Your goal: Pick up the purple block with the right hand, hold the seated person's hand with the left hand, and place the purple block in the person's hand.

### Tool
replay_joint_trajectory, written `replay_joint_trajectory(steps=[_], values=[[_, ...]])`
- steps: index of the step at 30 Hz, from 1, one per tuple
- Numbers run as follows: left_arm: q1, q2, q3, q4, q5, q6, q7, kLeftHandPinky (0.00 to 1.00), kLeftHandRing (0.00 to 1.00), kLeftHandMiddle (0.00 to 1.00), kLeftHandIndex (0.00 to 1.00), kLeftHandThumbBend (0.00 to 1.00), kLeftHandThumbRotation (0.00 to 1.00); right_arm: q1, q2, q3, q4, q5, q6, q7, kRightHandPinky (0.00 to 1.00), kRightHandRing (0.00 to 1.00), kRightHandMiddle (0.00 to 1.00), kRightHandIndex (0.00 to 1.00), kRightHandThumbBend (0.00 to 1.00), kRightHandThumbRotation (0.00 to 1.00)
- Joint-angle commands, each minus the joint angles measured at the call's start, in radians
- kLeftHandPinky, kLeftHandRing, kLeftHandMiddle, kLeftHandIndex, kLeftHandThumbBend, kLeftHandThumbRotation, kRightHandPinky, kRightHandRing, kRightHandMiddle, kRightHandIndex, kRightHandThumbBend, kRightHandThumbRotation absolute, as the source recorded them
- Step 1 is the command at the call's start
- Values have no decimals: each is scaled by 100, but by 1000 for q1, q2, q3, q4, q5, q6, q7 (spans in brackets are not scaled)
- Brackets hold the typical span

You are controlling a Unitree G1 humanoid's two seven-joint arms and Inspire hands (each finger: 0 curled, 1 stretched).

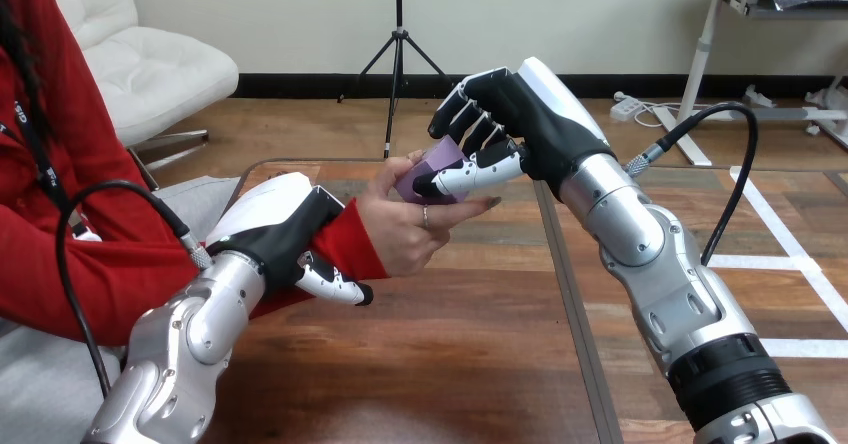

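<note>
Handover above bench (pixel 450 364): purple block (pixel 432 167) held in person's fingers, thumb of right hand (pixel 535 114) touching its side, right hand's other fingers open above it; left hand (pixel 285 229) clasped round person's sleeved wrist (pixel 352 242); probable risk of block slipping off the palm if released before fully seated.

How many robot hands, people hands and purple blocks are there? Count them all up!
robot hands: 2, the left hand and the right hand
person's hand: 1
purple block: 1
total: 4
</note>
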Motion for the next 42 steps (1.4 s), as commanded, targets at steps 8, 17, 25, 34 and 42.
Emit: replay_joint_trajectory(steps=[8,17,25,34,42], values=[[-212,-15,-6,-125,24,-90,74,31,38,45,47,66,1,-40,-28,-18,-127,31,44,59,47,56,59,60,72,4],[-193,-14,3,-147,36,-101,85,38,48,53,57,72,12,-27,-34,-26,-127,38,25,75,47,60,64,67,70,19],[-173,-11,15,-156,37,-130,107,42,55,60,63,77,24,-10,-43,-33,-129,52,8,91,50,64,68,72,63,31],[-145,-4,23,-169,35,-143,117,53,66,70,71,87,44,11,-54,-38,-135,80,-8,99,53,66,70,73,61,50],[-117,-3,29,-183,28,-145,130,66,74,77,78,98,55,39,-69,-36,-151,101,-23,96,55,67,72,74,72,76]])
